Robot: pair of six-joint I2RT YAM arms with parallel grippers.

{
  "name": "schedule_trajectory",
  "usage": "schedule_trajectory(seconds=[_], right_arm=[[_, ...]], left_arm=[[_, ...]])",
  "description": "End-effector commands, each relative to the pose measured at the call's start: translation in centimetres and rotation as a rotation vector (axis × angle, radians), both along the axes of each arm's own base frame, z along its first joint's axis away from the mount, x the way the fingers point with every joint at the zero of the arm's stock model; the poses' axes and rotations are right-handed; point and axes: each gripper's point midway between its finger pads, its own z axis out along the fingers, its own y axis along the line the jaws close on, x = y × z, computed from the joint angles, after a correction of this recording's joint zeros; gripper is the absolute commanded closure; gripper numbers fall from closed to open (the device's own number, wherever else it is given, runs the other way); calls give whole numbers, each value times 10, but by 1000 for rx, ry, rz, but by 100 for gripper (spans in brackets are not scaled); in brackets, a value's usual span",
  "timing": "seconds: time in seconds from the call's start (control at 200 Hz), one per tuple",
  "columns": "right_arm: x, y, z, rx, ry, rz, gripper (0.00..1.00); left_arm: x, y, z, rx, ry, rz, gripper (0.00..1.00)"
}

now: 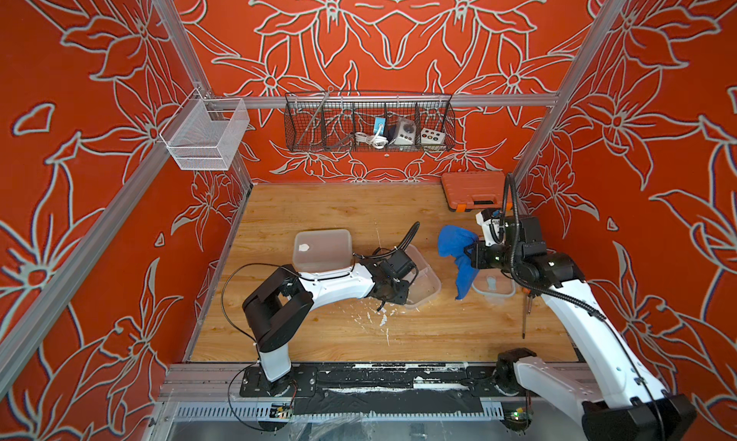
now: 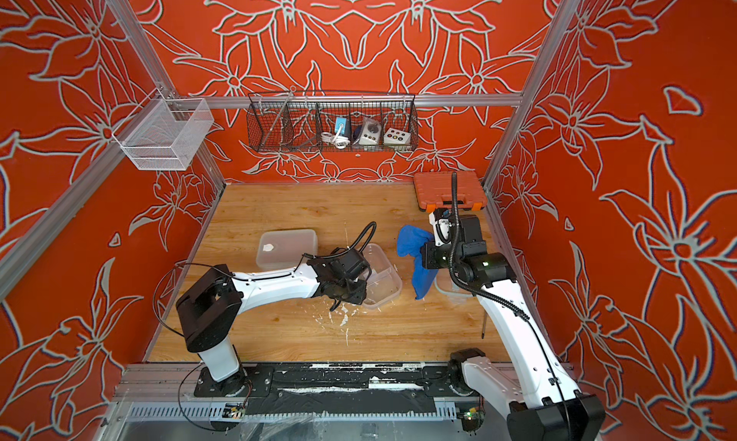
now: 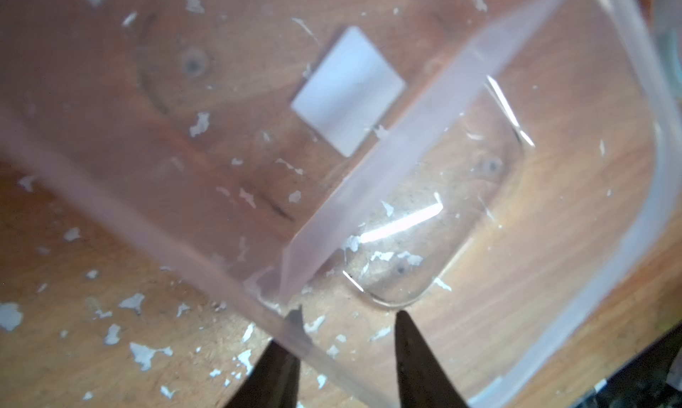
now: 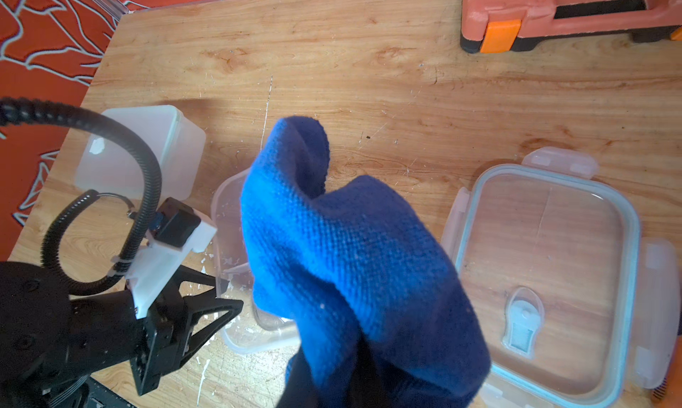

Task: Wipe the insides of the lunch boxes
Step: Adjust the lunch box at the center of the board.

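Your left tool (image 3: pixel 348 315) stands spread astride a wall of the divided lunch box (image 1: pixel 424 285), mid surface (image 1: pixel 319 207); likely light, slick, bendy plastic (pinch beside the stiffening divider (image 3: pixel 387 159)). Your right tool (image 1: pixel 473 255) pinches the blue cloth (image 1: pixel 452 239).

The left arm (image 1: pixel 335 283) stretches low toward the centre, wrist pitched down, the left gripper (image 3: pixel 348 315) with its jaws parted. The right arm (image 1: pixel 574 299) reaches forward, wrist turned inward, the right gripper (image 1: pixel 471 255) clamped on a blue cloth (image 1: pixel 452 239).
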Motion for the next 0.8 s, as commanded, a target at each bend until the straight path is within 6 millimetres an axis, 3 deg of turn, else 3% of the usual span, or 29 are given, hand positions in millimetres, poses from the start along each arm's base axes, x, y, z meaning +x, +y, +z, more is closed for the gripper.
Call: schedule_trajectory(seconds=[0.0, 0.075, 0.26, 0.485, 0.671, 0.796], right_arm=[[-4, -7, -4, -31, 3, -10, 100], [-5, -11, -7, -46, 9, -17, 100], [-6, -11, -5, -42, 11, -13, 100], [-11, 21, 15, 116, -31, 120, 100], [-14, 22, -22, 84, 93, 146, 100], [-13, 21, -33, 91, 104, 126, 100]], left_arm=[[3, 15, -10, 111, -16, -10, 76], [10, 20, -8, 167, -49, -30, 85], [27, 20, 3, 262, -137, -153, 90], [62, 2, 28, 372, -306, -372, 98], [74, 2, 27, 423, -392, -506, 100], [78, 4, 28, 390, -426, -560, 99]])
